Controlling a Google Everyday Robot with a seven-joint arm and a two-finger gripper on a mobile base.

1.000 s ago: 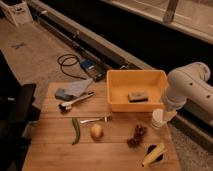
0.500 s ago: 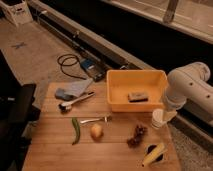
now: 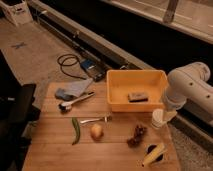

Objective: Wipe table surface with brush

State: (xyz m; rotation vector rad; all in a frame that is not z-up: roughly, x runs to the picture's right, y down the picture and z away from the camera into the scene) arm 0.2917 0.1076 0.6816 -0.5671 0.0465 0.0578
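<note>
Hand (image 3: pixel 159 120) half-hidden at table surface (image 3: pixel 55 147) edge

Robot test lab, bare concrete floor (image 3: pixel 30 50), loose cable (image 3: pixel 67 64), white arm (image 3: pixel 187 85), its pincer (image 3: pixel 159 119) at edge of table surface (image 3: pixel 55 142)

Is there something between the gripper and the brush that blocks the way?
Yes. The gripper hangs at the right edge of the table, and the brush lies far left. The front wall of the yellow bin sits about on the straight line between them. The metal utensil lies just beside it.
</note>
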